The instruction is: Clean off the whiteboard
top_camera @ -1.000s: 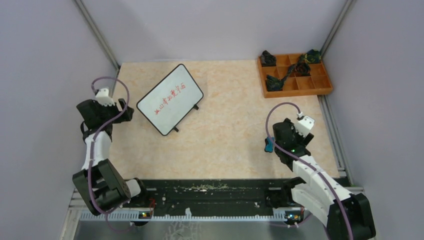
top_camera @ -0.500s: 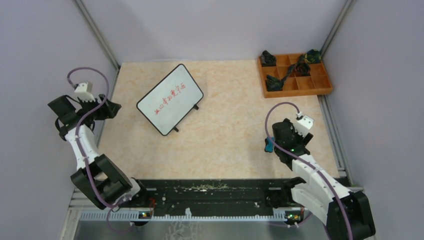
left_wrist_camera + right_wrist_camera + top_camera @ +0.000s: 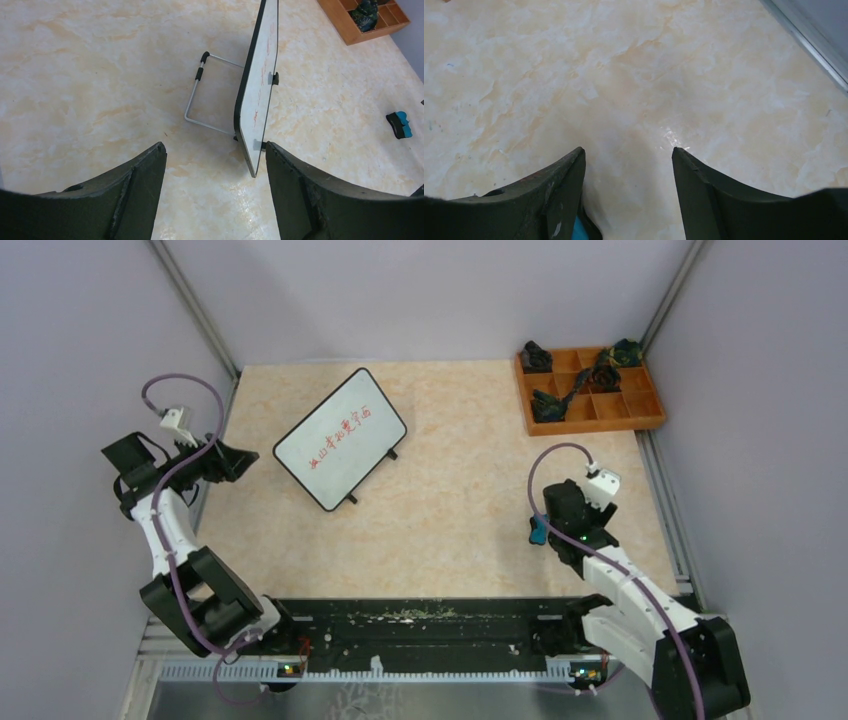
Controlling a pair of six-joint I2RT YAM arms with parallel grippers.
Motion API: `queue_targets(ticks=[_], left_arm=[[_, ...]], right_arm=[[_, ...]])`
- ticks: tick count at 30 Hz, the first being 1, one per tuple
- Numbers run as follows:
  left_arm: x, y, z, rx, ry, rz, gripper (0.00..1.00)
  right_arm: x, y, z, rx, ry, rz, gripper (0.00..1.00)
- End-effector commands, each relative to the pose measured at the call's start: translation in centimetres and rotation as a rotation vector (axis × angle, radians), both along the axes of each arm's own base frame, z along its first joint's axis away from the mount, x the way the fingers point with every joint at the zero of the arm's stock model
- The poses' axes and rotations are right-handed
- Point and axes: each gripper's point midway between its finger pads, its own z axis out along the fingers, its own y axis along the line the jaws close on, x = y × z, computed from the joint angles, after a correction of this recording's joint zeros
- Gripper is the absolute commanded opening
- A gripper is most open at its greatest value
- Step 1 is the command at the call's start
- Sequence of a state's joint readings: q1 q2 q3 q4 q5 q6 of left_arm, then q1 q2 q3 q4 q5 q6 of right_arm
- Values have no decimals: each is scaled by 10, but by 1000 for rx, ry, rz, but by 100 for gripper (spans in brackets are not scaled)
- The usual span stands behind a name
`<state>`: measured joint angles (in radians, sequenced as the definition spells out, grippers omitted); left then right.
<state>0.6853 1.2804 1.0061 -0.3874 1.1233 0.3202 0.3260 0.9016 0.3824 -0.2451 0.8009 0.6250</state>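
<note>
**Whiteboard stands written on, both claws wide**

We see the whiteboard [image 3: 340, 438] on the far left part of the table [image 3: 450, 500]. It is turned at an angle to the table edges. Its white face carries a line of red writing [image 3: 340, 430]. From the left wrist camera we look at the board almost edge on: it stands up on its lower edge, and a thin wire stand [image 3: 200, 95] reaches out on the table from its back side.

The left gripper [image 3: 215, 150] is near the board's left corner and apart from it. Its two fingers stand wide, with table and the board's near end in view between them. It holds nothing.

The right gripper [image 3: 629, 152] is on the right side of the table, well apart from the board. Its fingers are also wide apart over bare table. A small blue and black eraser [image 3: 538, 531] lies just beside this gripper. The right wrist camera shows a bit of blue at the inner side of one finger, but the fingers do not clamp it.

An orange tray [image 3: 590, 390] with dark objects in some compartments sits in the far right corner.
</note>
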Motion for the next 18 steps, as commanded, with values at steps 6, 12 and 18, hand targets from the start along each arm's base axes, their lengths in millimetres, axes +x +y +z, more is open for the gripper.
queue_targets(ticks=[6, 12, 18], left_arm=[[-6, -6, 7, 50, -38, -11, 78], [-3, -19, -1, 64, -17, -35, 79], [5, -36, -15, 109, 26, -56, 78]], right_arm=[[25, 43, 44, 131, 12, 193, 61], [16, 61, 59, 186, 68, 304, 60], [7, 83, 44, 261, 182, 391, 58]])
